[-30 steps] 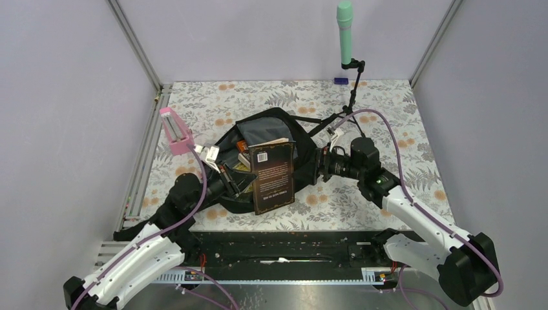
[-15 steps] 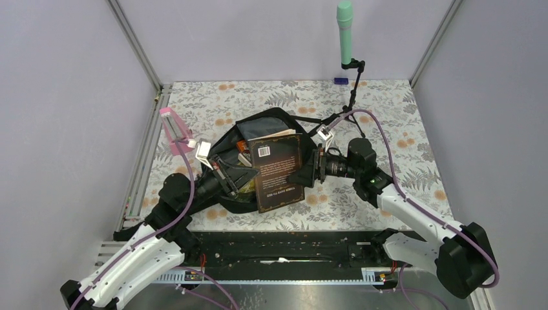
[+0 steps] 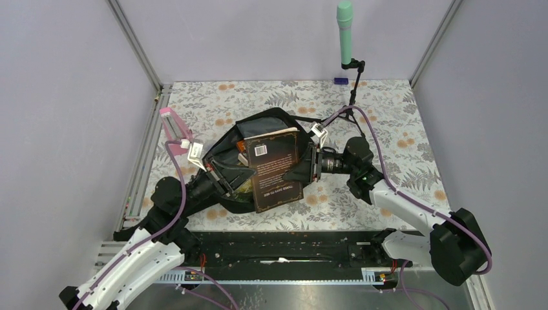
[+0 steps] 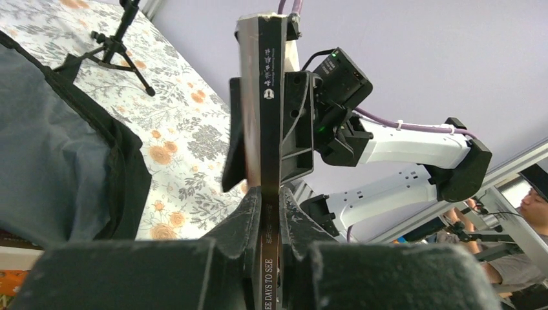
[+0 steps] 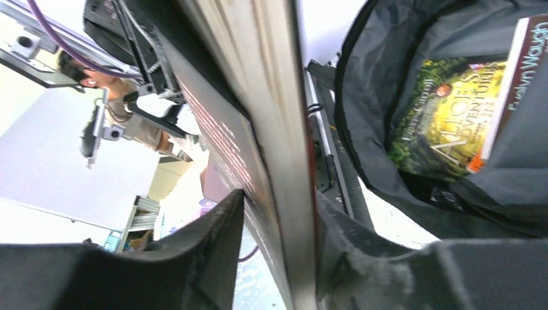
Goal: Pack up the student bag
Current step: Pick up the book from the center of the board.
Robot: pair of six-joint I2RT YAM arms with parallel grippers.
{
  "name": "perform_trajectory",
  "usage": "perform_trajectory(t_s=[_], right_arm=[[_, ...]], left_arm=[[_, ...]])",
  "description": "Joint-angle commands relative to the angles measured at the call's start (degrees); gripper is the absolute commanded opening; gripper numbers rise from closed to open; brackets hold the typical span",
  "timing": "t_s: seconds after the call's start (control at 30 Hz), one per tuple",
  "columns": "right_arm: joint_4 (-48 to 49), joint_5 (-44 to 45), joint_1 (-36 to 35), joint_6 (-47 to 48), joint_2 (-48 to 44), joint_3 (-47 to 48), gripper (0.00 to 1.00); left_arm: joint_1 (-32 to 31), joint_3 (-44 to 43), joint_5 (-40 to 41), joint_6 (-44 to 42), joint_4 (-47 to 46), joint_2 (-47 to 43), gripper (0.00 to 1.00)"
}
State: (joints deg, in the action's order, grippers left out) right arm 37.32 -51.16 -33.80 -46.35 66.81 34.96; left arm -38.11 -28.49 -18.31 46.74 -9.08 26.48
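Left claw (image 4: pixel 270 200) is clamped on the spine edge of the dark book (image 3: pixel 274 171). Right claw (image 5: pixel 278 200) is closing on the opposite page edge of the same book, fingers on both sides. Student bag (image 3: pixel 265 123) lies open on the floral tabletop (image 3: pixel 388 110), between the two claws and under the held book. Yellow-green book (image 5: pixel 452 116) sits inside the bag, just beyond the right claw.

Right claw (image 5: pixel 278 200) closes on book (image 5: pixel 268 97) beside student bag (image 5: pixel 371 161).
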Motion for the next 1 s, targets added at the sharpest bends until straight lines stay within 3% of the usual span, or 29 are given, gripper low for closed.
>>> perform_trajectory(t_s=[0.0, 0.2, 0.27, 0.33, 0.4, 0.47, 0.57, 0.67, 0.8, 0.97], right_arm=[[8.1, -3.4, -0.5, -4.8, -0.9, 2.6, 0.35], [6.5, -2.2, -0.5, -5.4, -3.0, 2.2, 0.03], [1.5, 0.3, -0.5, -3.1, -4.9, 2.8, 0.0], [-8.0, 4.6, -0.5, 2.3, -7.6, 4.3, 0.0], [-19.4, 10.7, -0.5, 10.1, -10.6, 6.5, 0.0], [-28.0, 16.0, -0.6, 15.0, -13.0, 8.2, 0.0], [-36.1, 22.9, -0.7, 19.0, -14.7, 10.5, 0.0], [-41.0, 30.6, -2.0, 21.1, -14.6, 12.7, 0.0], [-44.8, 44.3, -8.2, 24.1, -12.4, 16.9, 0.0], [-47.1, 58.9, -16.6, 27.2, -5.3, 23.4, 0.0]], left_arm=[[0.4, -3.7, 1.8, -2.5, -3.0, -1.9, 0.0], [0.5, -4.5, 6.0, -7.1, 2.1, -2.1, 0.0], [0.5, -5.8, 10.5, -10.3, 9.0, -1.6, 0.05], [0.5, -7.5, 18.7, -15.0, 18.2, -0.4, 0.32], [1.1, -9.2, 29.5, -16.3, 26.8, 1.3, 0.68], [3.1, -11.2, 33.0, -18.1, 32.0, 3.3, 0.83], [6.4, -14.0, 35.2, -19.8, 37.3, 6.3, 0.97], [12.1, -16.7, 35.8, -22.9, 41.3, 10.5, 0.99], [22.5, -18.9, 28.9, -26.3, 44.5, 16.9, 0.99], [25.6, -19.4, 26.6, -29.4, 45.4, 21.6, 0.99]])
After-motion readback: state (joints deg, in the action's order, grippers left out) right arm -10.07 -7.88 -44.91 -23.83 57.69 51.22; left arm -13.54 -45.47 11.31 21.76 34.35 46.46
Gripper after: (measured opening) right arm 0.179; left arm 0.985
